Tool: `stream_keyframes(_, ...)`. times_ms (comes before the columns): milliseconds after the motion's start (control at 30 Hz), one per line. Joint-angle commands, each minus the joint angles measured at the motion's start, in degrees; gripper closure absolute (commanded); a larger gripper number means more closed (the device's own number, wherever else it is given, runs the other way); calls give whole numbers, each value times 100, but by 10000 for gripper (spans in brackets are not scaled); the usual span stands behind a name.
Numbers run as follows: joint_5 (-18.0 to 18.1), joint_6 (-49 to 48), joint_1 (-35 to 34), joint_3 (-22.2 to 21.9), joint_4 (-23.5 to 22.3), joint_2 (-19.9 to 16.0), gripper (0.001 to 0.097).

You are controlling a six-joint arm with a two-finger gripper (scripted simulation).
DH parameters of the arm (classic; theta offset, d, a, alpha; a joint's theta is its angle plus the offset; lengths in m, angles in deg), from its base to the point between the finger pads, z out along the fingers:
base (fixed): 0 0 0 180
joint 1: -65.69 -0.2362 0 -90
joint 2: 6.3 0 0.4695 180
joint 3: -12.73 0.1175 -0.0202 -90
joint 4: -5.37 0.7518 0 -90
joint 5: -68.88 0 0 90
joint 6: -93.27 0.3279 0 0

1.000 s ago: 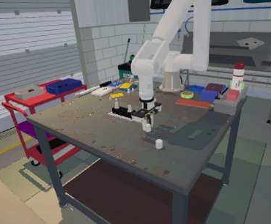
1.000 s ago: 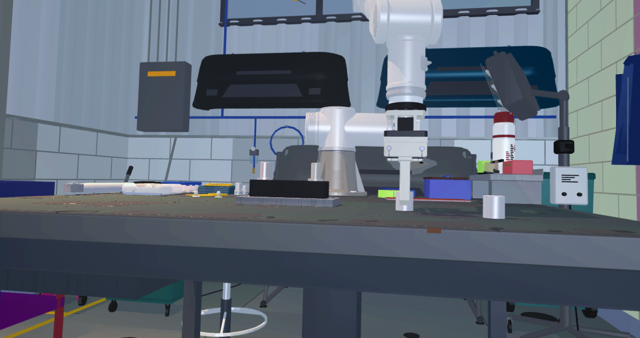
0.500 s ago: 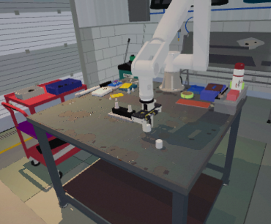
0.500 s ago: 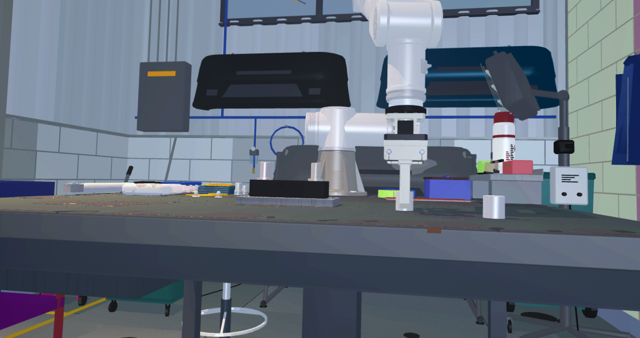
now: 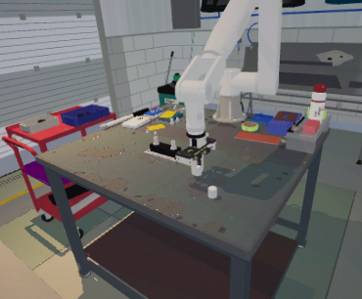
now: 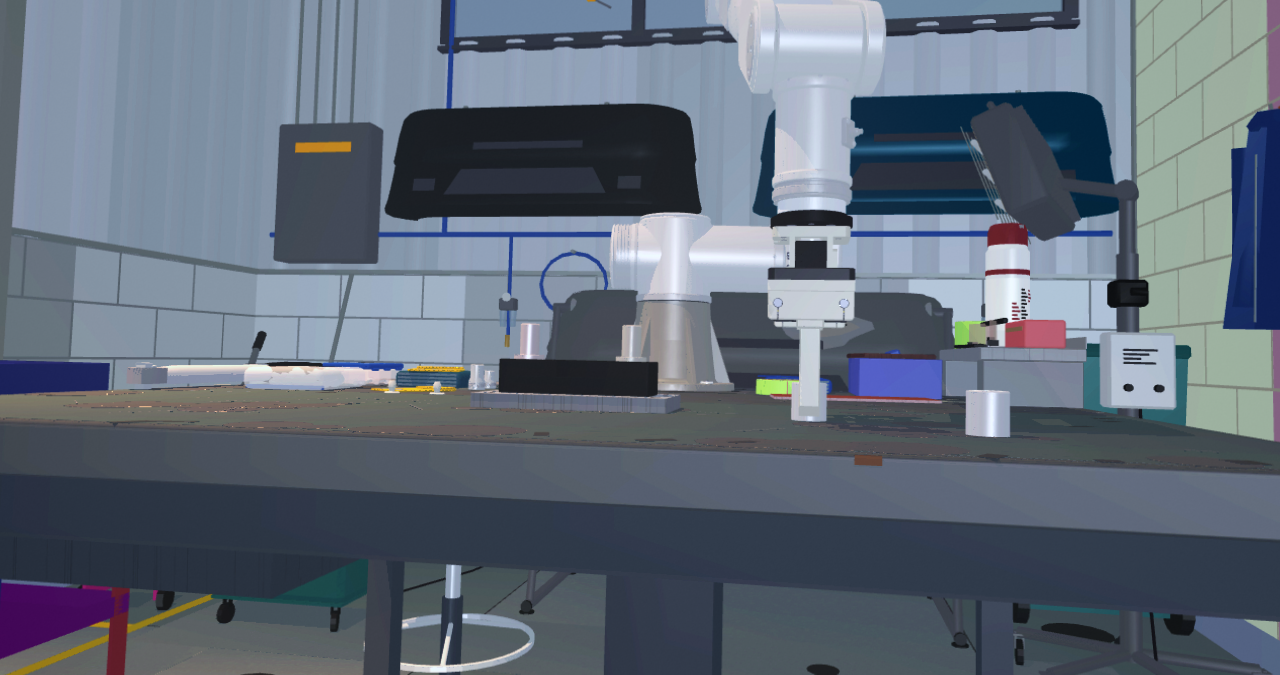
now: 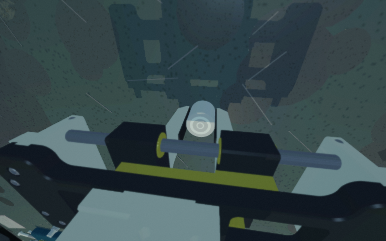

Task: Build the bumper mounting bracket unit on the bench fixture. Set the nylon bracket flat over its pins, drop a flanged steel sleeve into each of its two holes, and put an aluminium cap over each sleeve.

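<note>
The black nylon bracket lies flat on the grey fixture, with two steel sleeves standing up out of its holes. To the right of the fixture, down at the bench top, I have an aluminium cap clamped in my gripper. A second cap stands upright and alone on the bench, further right and nearer the front edge.
A grey tray at the bench's right rear carries a red-capped bottle and a red block. A blue box and a yellow-green roll of tape lie behind my gripper, beside the arm's base. A red cart stands left of the bench.
</note>
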Motion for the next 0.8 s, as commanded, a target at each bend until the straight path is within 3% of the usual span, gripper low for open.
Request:
stream_keyframes(0,1,0,0,-7,0,5,741)
stream_keyframes(367,1,0,0,-7,0,5,961)
stream_keyframes(767,-55,0,0,-23,0,47,966)
